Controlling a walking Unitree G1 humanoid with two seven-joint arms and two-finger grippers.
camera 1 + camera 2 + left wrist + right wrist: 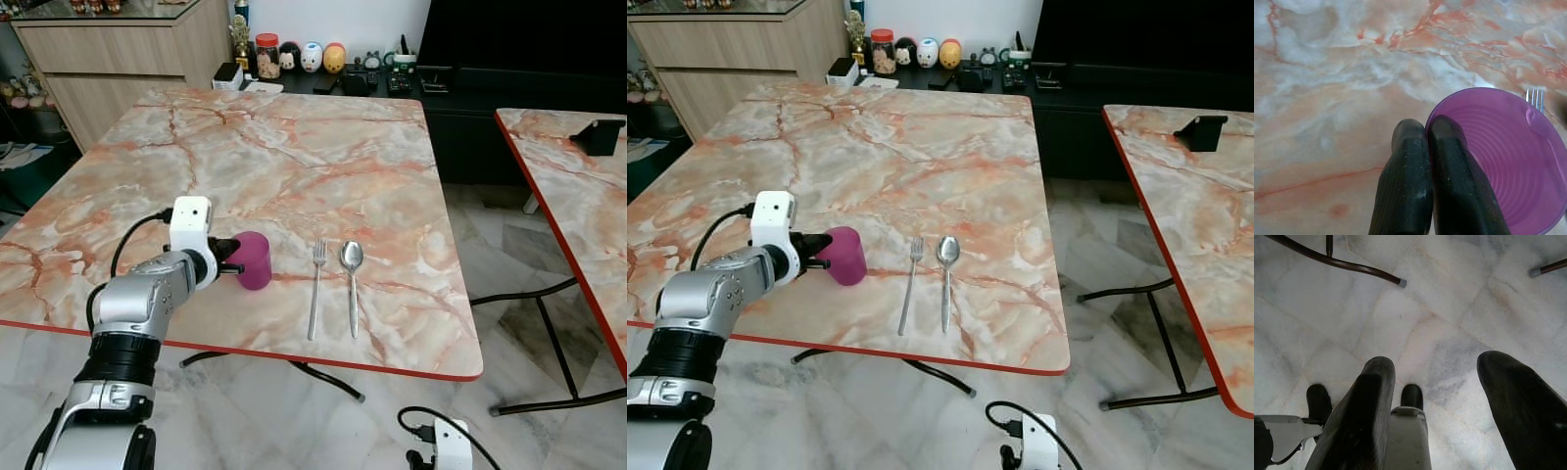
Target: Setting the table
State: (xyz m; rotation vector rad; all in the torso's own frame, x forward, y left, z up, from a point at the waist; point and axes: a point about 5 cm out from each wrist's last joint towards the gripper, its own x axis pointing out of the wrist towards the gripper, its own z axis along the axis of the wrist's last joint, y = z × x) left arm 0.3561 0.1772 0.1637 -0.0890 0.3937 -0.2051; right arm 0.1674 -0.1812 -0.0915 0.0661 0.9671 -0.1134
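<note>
- Left pincer (1427,147) is pinching the rim of the purple ribbed plastic cup (254,259), one finger inside, one outside.
- Cup is standing on the marble surface (294,147), just beside the steel fork (315,286).
- Judging it light, stiff, slightly slippery; the rim grip is suiting it.
- Right pincer (1449,401) is hanging spread wide over the floor.

Head views bright, even indoor light, sharp all over; soft sheen on the marble table (294,147), no hard glare. Faint shadows under the fork (315,289) and spoon (351,284). Left wrist view well lit, close marble slightly soft, purple cup (1508,156) translucent, glowing. Right wrist view dimmer, grey floor (1449,308) in shade, near black fingers (1359,421) blurred.
</note>
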